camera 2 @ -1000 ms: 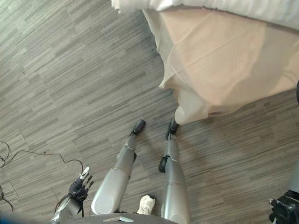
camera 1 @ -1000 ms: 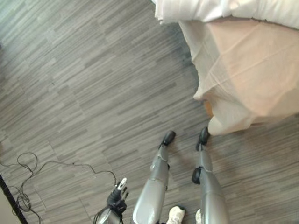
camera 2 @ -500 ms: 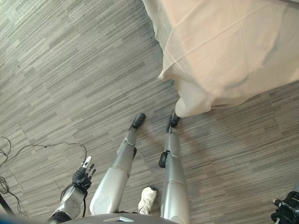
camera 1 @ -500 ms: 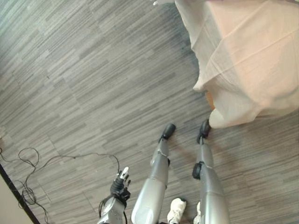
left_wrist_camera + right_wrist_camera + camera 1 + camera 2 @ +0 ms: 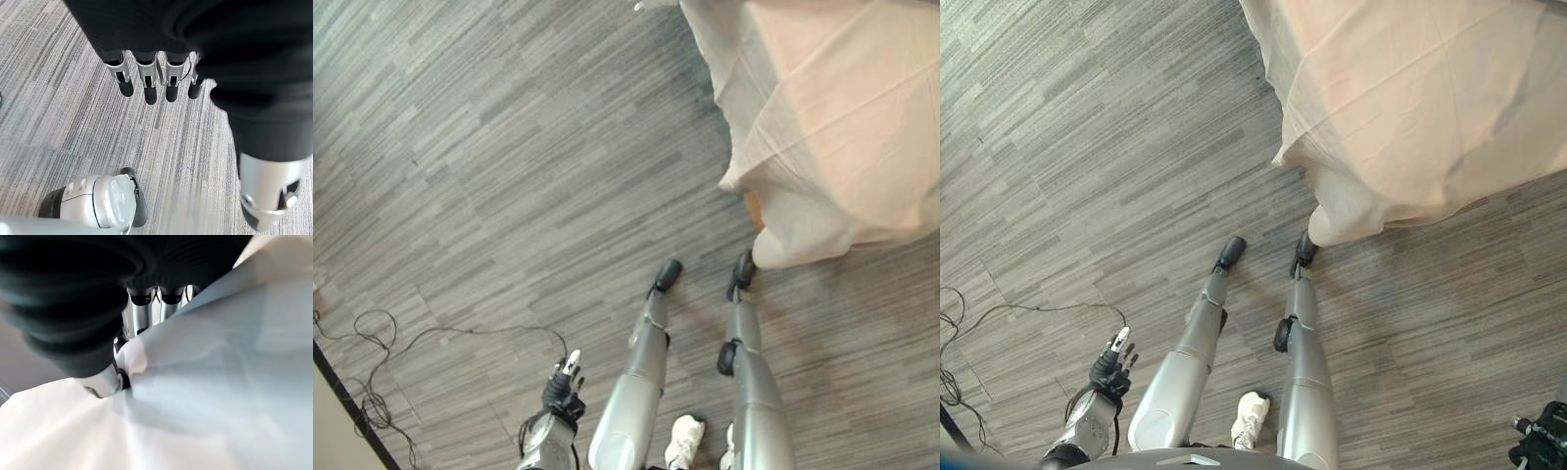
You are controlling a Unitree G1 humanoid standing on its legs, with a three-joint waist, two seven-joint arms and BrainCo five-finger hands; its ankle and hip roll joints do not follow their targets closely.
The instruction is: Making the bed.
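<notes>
The bed's corner, draped in a beige sheet (image 5: 842, 117), hangs over the floor at the upper right, its lowest fold just ahead of me. My left hand (image 5: 563, 387) hangs low at the lower left, far from the bed; its fingers (image 5: 146, 83) are straight and hold nothing over the floor. In the right wrist view my right hand (image 5: 105, 379) has a fold of white bedding (image 5: 205, 382) pinched between thumb and fingers, and the cloth covers the fingertips.
Grey striped flooring (image 5: 509, 176) stretches to the left of the bed. A person's white shoe (image 5: 683, 441) stands close behind me. A dark floor edge (image 5: 342, 411) with a pale surface beyond it runs across the lower left corner.
The camera has tilted since a second ago, so the white bedding along the top edge has left the picture. The left hand sits slightly lower. The right hand has closed on the bedding in the last half second.
</notes>
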